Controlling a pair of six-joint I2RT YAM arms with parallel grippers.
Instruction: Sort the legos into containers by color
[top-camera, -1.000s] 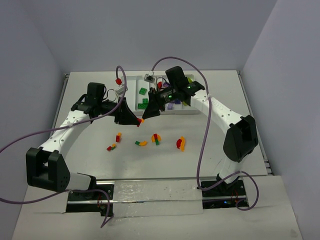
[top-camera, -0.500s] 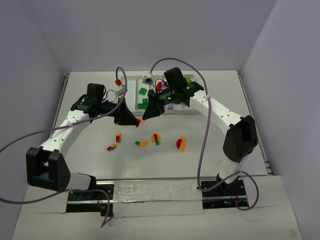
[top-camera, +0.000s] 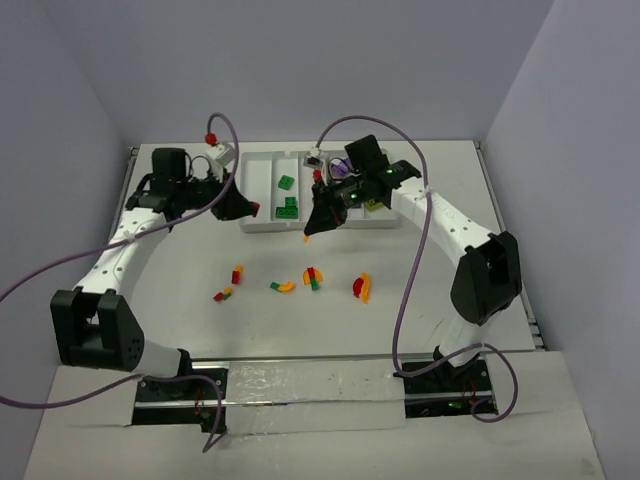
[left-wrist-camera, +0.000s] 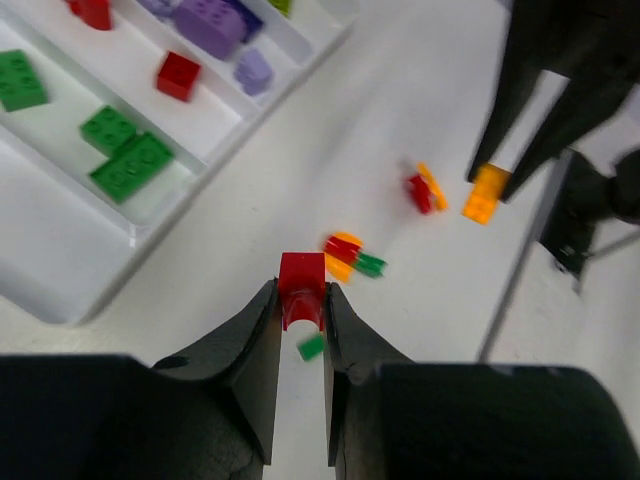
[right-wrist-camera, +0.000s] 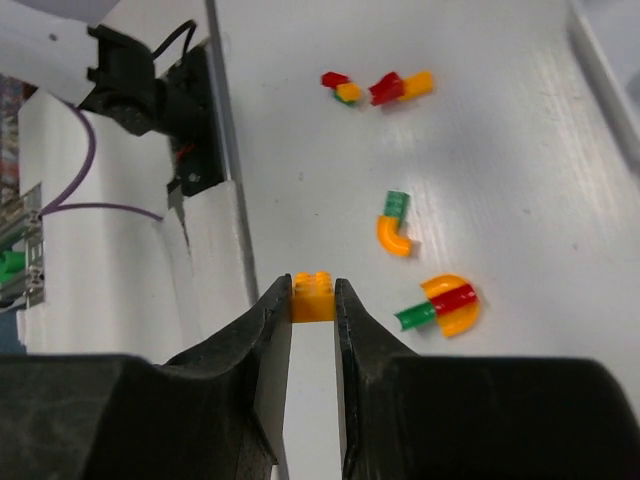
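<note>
Carry step: L gripper (left-wrist-camera: 301, 293) clamps red lego (left-wrist-camera: 301, 272), R gripper (right-wrist-camera: 313, 289) clamps orange lego (right-wrist-camera: 313, 299); next, drop each in matching-colour compartment of tray (left-wrist-camera: 60, 240)

Glossy, hard moulded plastic on the legos (left-wrist-camera: 131, 167). Smooth white plastic with a faint sheen for the tray (left-wrist-camera: 60, 240). Matt black plastic on left hand (left-wrist-camera: 301, 295) and right hand (right-wrist-camera: 312, 290). Smooth, slightly reflective white worktop (right-wrist-camera: 520, 150).
</note>
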